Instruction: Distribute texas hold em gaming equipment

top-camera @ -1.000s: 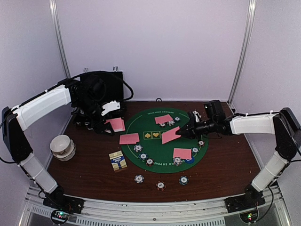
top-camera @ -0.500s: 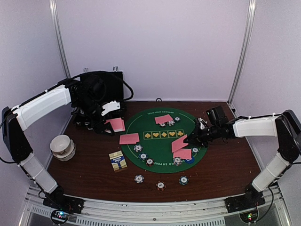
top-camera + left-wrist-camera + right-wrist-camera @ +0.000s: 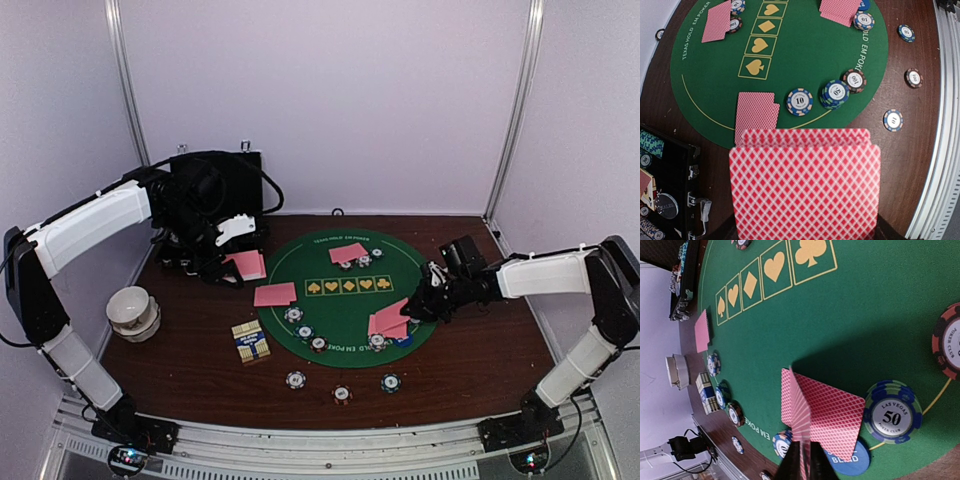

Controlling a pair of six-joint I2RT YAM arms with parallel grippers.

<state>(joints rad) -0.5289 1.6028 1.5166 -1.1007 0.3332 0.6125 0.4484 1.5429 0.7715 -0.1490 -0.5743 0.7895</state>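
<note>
Reference landmark: round green mat (image 3: pixel 340 312) at the centre of the tabletop (image 3: pixel 480 365).

1. Right hand (image 3: pixel 413 308): over the mat's right near edge. The fingers are closed to a narrow gap, pinching one pink-backed card (image 3: pixel 392 311) by its edge. The card is tilted, with its lower edge over a second card (image 3: pixel 390 327) lying flat on the mat.
2. Beside that flat card lies a chip marked 50 (image 3: pixel 892 412). A blue disc button (image 3: pixel 847 461) sits partly under it.
3. Left hand (image 3: pixel 240 258): just off the mat's left far edge, closed on a stack of pink-backed cards (image 3: pixel 805 185).
4. Dealt cards lie at the mat's far side (image 3: pixel 348 252) and at its left edge (image 3: pixel 275 294), each with chips next to them.
5. Three poker chips (image 3: pixel 341 393) lie on the bare tabletop beyond the mat's near edge.
6. A black chip case (image 3: pixel 215 185) stands beyond the mat's far left. A white bowl (image 3: pixel 132 310) is well to its left.
</note>
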